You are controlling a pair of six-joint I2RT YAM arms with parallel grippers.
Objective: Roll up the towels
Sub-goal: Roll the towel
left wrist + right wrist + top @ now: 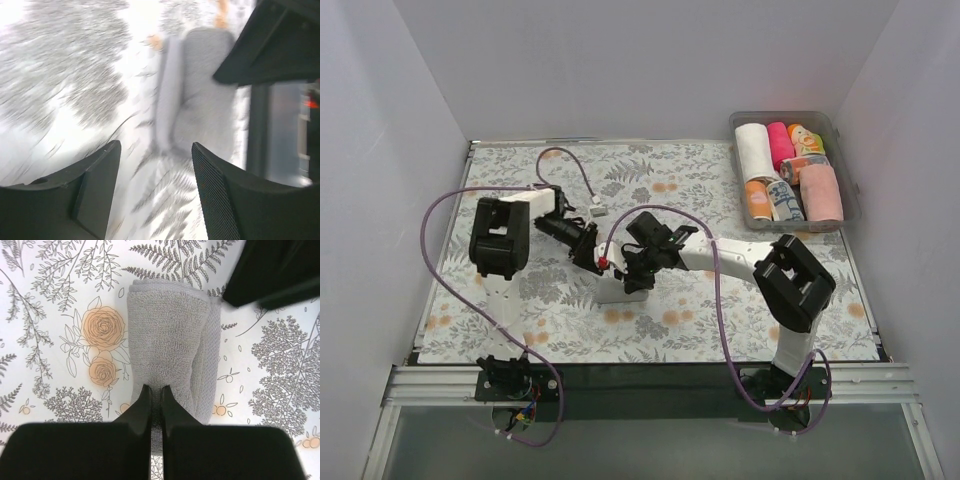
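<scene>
Top: floral-covered bench (520, 330). Grey towel (618, 291) lies near the middle, just in front of both arms' tips. Left end effector (592, 256) comes in from the left, right end effector (634, 272) from the right; the two are close together directly over the towel's far end. Clear bin (848, 190) sits at the far right corner, well apart from the arms, with rolled towels (754, 150) in white, pink and prints packed inside.

Left wrist: heavy motion blur. Left end effector (156, 150) has its jaws wide apart with nothing between them, only the floral print. Towel (200, 115) lies ahead of the fingers (95, 185), a bit right of centre, long axis pointing away. Dark body of the right arm (280, 40) fills the upper right.

Right wrist: sharp. Towel (170, 335) is folded into a narrow thick strip running away from the camera, with a fold line along its right side. Right end effector (156, 390) has its jaws pressed to a thin slit on the towel's near edge and looks pinched on the fabric. Black part of the left arm (270, 270) sits at top right, beside the towel's far corner.
</scene>
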